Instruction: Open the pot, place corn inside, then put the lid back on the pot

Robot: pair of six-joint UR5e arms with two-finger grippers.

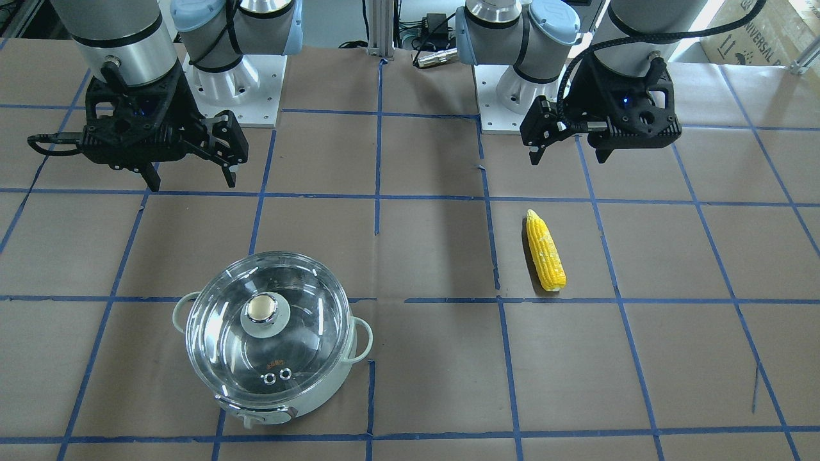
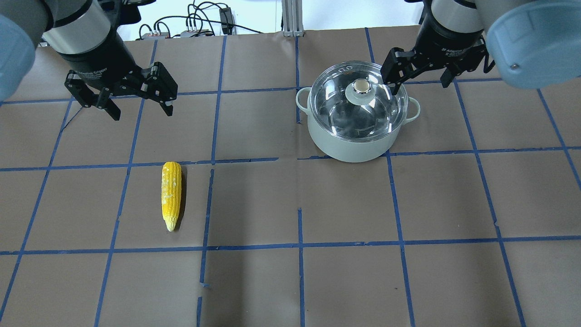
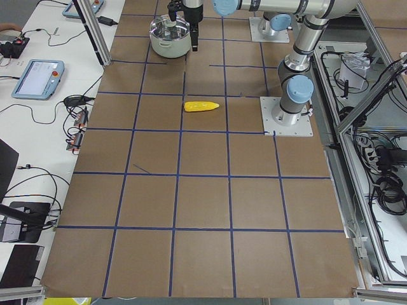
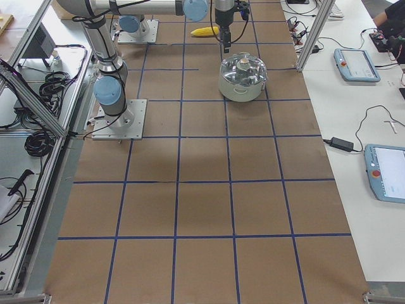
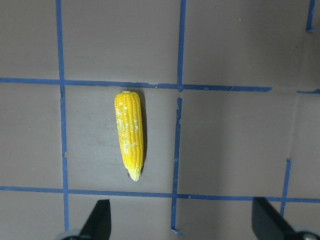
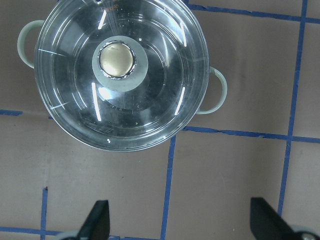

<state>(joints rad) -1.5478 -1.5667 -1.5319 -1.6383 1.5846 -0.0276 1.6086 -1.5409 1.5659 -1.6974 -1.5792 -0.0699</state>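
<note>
1. While the lid (image 2: 337, 105) sits squarely on the pot (image 2: 349, 147), closing it, the pot stands on the robot's right side of the table (image 2: 345, 272), across a blue tape line of the grid.
2. The lid's beige knob (image 6: 116, 60) points straight up at the centre of the clear glass, and the steel interior shows through the dome.
3. In the front-facing view, two small ringed vent holes (image 1: 275, 376) sit on the lid's side away from the robot, above the pot's control tab (image 1: 259, 419).
4. The corn (image 2: 171, 195) lies flat on the brown paper on the robot's left side, well apart from the pot, inside one grid square, with its tapered tip toward the robot.
5. The left gripper (image 2: 142, 111) hangs above the table with its jaws spread wide and nothing between them; its wrist camera looks straight down on the corn (image 5: 130, 135), which it does not touch.
6. The right gripper (image 2: 417, 84) is likewise spread and empty, raised above the table clear of the pot; its wrist camera shows the lid (image 6: 150, 100) from above.
</note>
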